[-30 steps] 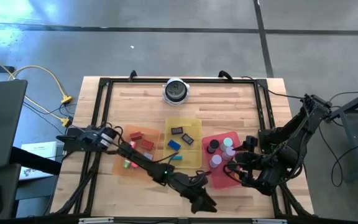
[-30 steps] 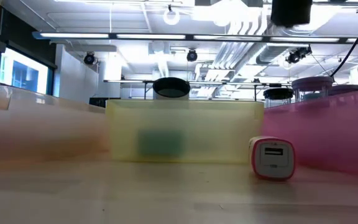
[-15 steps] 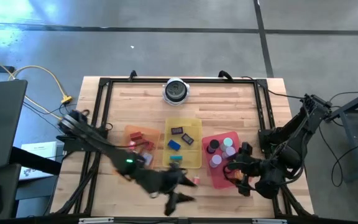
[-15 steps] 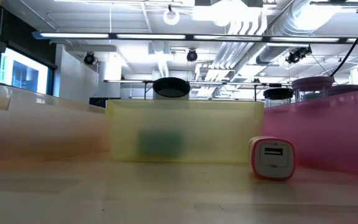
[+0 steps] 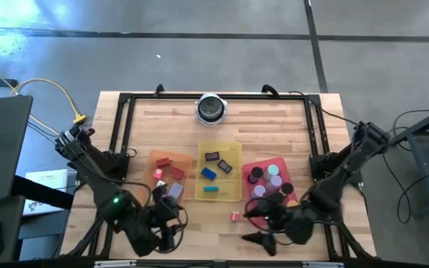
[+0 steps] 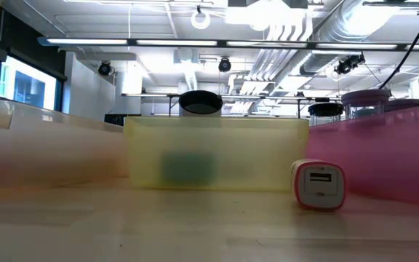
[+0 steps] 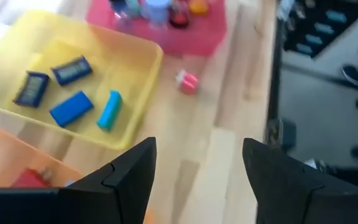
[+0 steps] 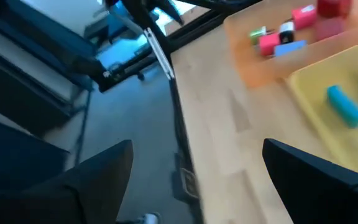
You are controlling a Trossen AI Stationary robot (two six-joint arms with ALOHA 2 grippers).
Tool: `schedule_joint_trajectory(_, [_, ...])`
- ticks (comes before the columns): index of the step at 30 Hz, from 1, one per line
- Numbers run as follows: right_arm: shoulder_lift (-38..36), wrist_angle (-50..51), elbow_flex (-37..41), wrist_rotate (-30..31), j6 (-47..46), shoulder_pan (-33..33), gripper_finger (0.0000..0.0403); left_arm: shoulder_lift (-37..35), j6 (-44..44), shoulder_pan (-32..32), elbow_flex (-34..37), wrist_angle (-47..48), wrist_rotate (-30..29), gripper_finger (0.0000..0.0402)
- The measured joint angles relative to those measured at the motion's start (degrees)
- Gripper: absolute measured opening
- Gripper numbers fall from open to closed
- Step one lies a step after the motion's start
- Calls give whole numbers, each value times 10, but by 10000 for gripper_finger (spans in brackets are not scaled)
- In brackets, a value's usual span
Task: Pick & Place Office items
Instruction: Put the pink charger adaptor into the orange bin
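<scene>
One small red-and-white piece (image 5: 234, 216) lies alone on the bare table, just in front of the front edge of the yellow tray (image 5: 237, 195) and beside the front left corner of the red tray (image 5: 263, 217). The other office items are already sorted: blue, black and teal blocks in the yellow tray, lidded jars in the red tray, red and pink bits in the orange tray (image 5: 147, 199).

The right gripper (image 5: 263, 232) hovers high near the front edge of the table, a little to the right of the loose piece, its fingers spread wide and holding nothing. The left gripper (image 5: 171, 235) hangs by the front edge ahead of the orange tray, its fingers partly apart and also empty.

The step in hand looks like collecting that stray piece. To do it well, the right gripper should come over it from above, square its fingers across the short sides, and drop low enough to close on the body, not the rounded top. The red tray wall stands close, so the approach should come from the open table side.

The piece shows a white face with a slot in the low view; no brand or writing is readable anywhere.
</scene>
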State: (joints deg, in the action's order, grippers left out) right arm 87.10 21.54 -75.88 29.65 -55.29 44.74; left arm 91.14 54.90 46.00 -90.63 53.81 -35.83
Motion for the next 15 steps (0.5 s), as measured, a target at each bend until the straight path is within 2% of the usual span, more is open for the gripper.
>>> schedule_joint_trajectory(6, [71,-125,0,-19,-24,-26,348,1,-1,40,0,1,47,232])
schedule_joint_trajectory(10, [109,-143,0,-68,-113,-51,348,1,-8,59,0,2,89,232])
schedule_joint_trajectory(15, [141,-147,0,-126,-144,-69,348,1,-23,72,0,5,130,232])
